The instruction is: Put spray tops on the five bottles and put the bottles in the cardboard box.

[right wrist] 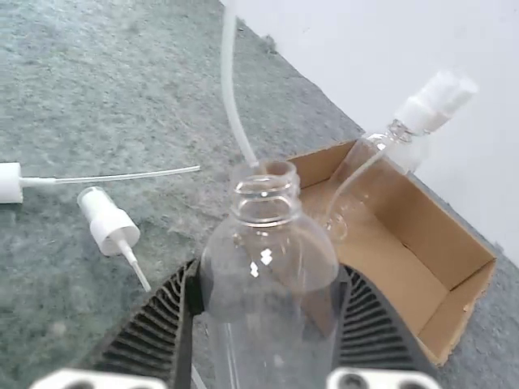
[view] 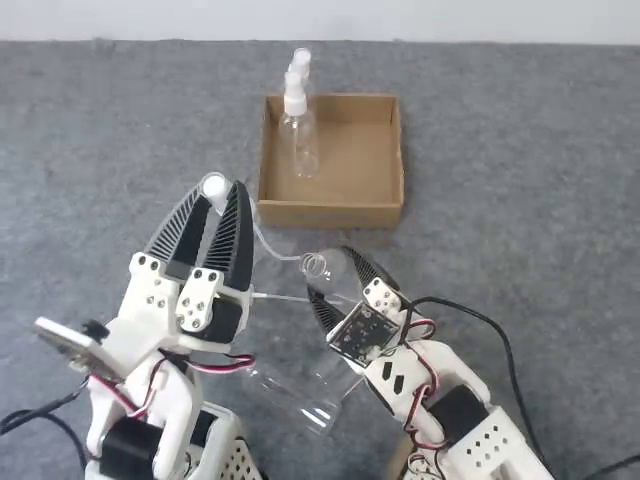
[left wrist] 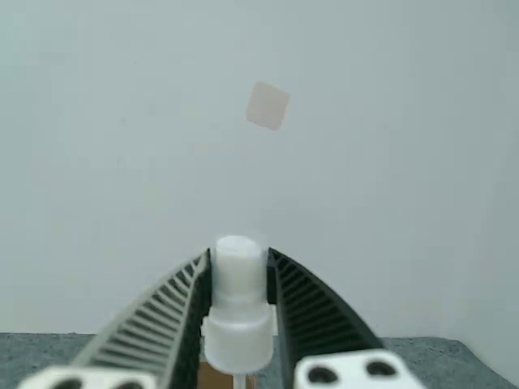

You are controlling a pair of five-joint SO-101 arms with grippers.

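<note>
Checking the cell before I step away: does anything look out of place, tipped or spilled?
Nothing spilled or damaged. A clear bottle lies on its side on the grey mat, and a loose spray top and a second spray top lie there too, tubes bare. Probably parts waiting, not faults.

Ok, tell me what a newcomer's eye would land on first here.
The left gripper, raised mid-table, pinches a white plastic spray top whose thin tube trails down to the open neck of the clear plastic bottle clamped in the right gripper. Behind them, a shallow brown cardboard box holds capped clear bottles standing at its left side.
</note>
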